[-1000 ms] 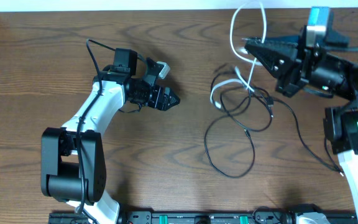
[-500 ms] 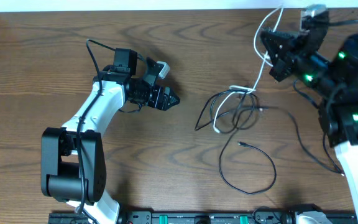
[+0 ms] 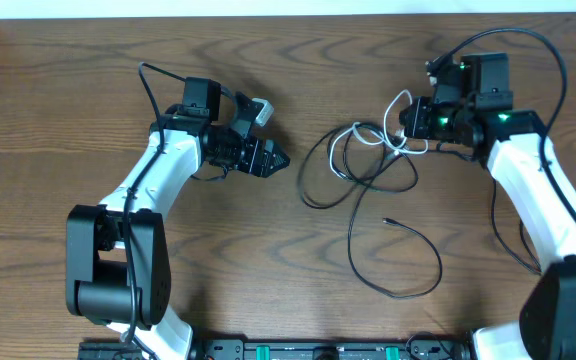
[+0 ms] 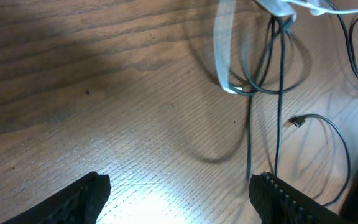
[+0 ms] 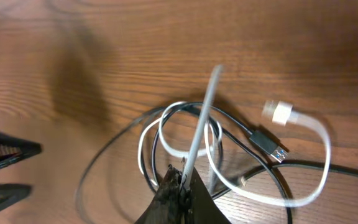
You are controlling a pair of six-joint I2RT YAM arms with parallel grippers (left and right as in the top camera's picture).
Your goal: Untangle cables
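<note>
My right gripper [image 5: 183, 177] is clamped tight on the white cord [image 5: 324, 144]. Its two dark, tapered tips are pressed together, and the flat, ribbon-like strand rises out from between them. Just beyond the tips the white cord curls into several smooth loops on the table [image 3: 58, 90], a dark brown surface with strong, wavy wood grain. The cord's small white plug end is blurred and lies at the outer bend of the widest loop.

Threaded through those loops is the black cord [image 3: 440, 268], thin, round and matte. One of its black plugs, with a metal tip, rests inside the white loop. The tangle lies between my two hands, much nearer the right.

From the knot beside my right gripper, the black cord's long axis runs back toward my bases. There it swings out into one large open oval. Its free end, a tiny plug, sits at the oval's mouth and points toward my left side. A second, rounder black loop bulges from the knot toward my left gripper [image 3: 280, 158].

That gripper hovers well apart from both cords, above bare wood. Its textured black fingers [image 4: 82, 196] are spread wide with nothing between them.
</note>
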